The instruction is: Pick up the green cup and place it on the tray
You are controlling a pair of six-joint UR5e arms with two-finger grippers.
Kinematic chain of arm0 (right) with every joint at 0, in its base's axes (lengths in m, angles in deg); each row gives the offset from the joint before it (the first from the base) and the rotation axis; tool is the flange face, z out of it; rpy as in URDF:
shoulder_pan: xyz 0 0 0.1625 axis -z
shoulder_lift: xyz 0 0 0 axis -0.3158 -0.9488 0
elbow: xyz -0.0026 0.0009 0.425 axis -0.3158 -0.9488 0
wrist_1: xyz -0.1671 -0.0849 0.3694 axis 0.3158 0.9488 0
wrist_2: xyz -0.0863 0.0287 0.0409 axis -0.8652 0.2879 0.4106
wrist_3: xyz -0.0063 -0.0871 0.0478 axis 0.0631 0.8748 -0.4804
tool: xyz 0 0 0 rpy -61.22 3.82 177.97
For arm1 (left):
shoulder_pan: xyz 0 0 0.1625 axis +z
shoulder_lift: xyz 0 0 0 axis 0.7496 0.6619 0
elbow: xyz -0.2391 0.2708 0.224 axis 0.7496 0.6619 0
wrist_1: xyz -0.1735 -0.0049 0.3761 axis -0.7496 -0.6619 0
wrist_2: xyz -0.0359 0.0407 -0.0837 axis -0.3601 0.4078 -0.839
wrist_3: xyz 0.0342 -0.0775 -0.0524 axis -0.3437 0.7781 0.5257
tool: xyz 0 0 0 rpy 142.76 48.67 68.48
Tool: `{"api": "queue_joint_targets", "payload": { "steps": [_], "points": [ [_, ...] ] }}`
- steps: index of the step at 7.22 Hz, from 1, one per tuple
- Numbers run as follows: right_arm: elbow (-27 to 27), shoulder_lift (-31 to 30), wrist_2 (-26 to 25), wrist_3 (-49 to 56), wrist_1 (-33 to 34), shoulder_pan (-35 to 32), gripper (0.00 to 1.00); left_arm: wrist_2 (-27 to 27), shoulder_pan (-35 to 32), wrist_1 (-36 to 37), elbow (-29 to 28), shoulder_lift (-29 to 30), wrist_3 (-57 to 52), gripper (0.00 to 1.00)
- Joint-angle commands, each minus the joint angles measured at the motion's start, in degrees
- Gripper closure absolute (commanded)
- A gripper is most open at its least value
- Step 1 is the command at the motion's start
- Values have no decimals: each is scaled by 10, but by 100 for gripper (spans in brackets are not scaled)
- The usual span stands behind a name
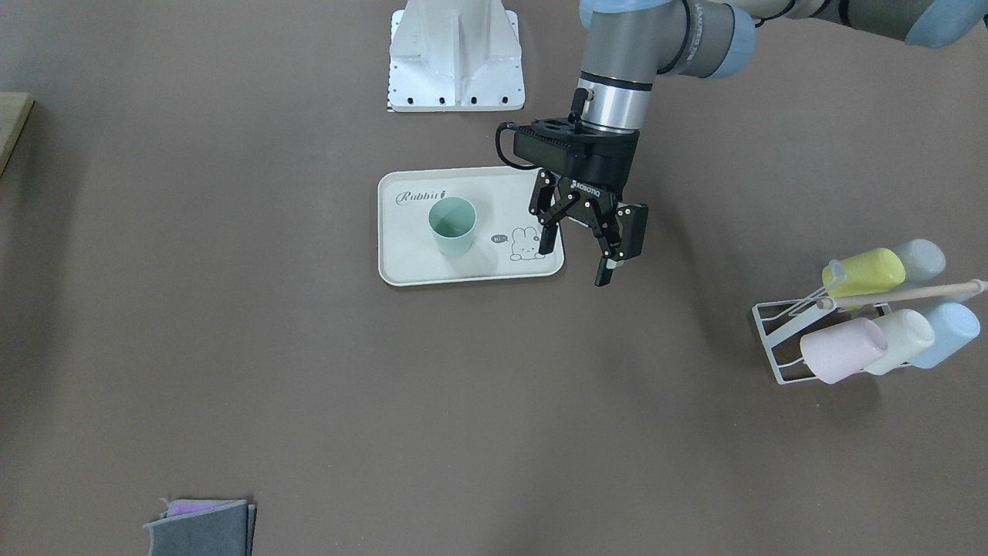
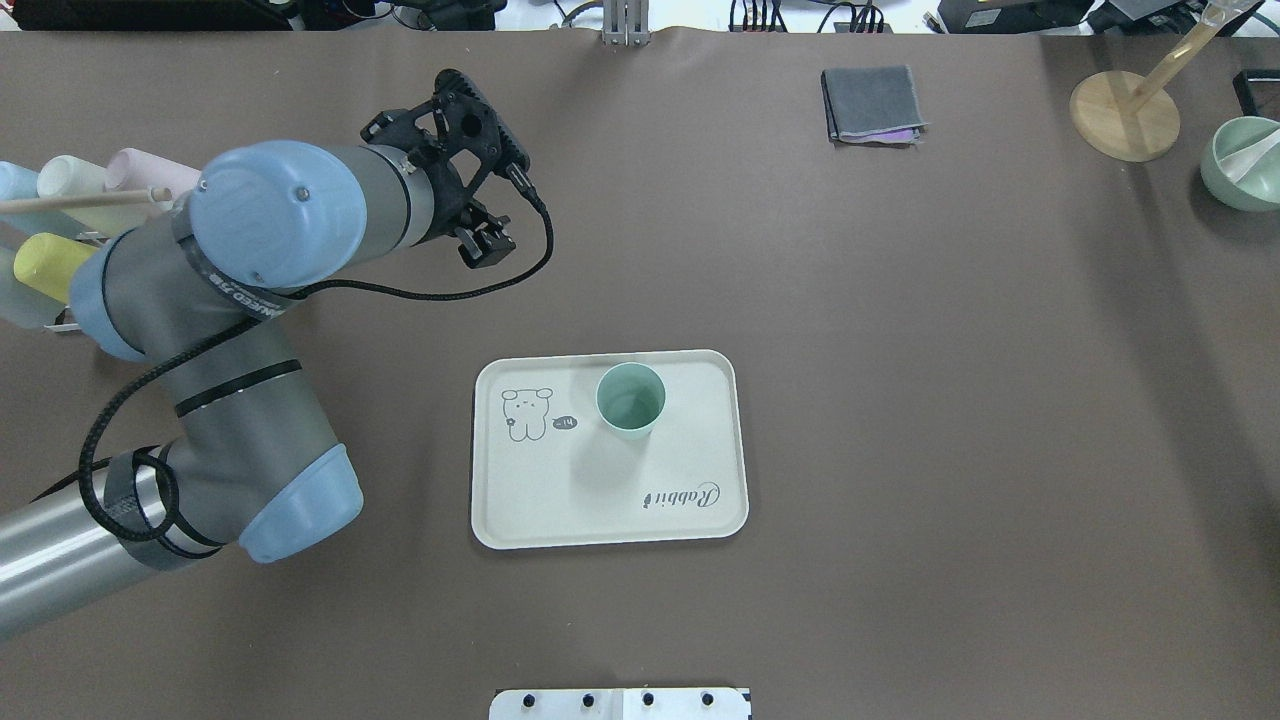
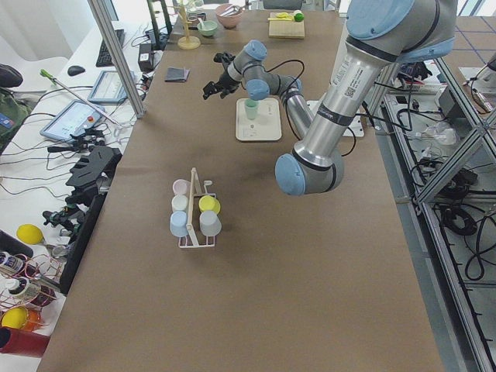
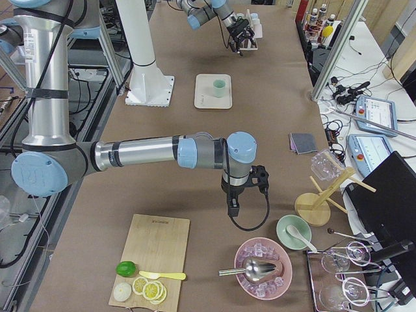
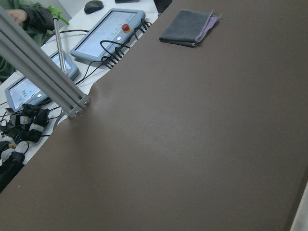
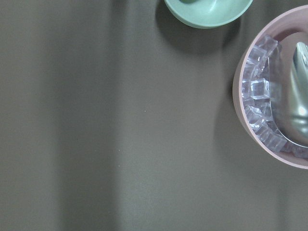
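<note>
The green cup stands upright on the cream Rabbit tray, near its middle; both also show in the overhead view, cup and tray. My left gripper is open and empty. It hangs in the air by the tray's bunny end, apart from the cup. My right gripper shows only in the exterior right view, low over the table far from the tray; I cannot tell whether it is open or shut.
A white wire rack with several pastel cups stands on my left. A folded grey cloth lies at the far side. A green bowl and a pink bowl of ice sit below my right wrist. A cutting board lies nearby.
</note>
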Motion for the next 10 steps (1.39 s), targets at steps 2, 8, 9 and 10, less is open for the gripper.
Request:
{"api": "queue_joint_targets", "payload": {
  "steps": [2, 8, 9, 10],
  "points": [
    [0, 0, 1, 0, -1, 0, 0, 57, -38, 21, 1, -2, -6, 1],
    [-2, -1, 0, 1, 0, 0, 0, -177, -153, 129, -5, -14, -4, 1],
    [-1, 0, 0, 1, -1, 0, 0, -273, -204, 139, -4, -41, -5, 1],
    [-2, -1, 0, 1, -1, 0, 0, -355, -259, 138, -4, -72, -5, 1]
  ]
}}
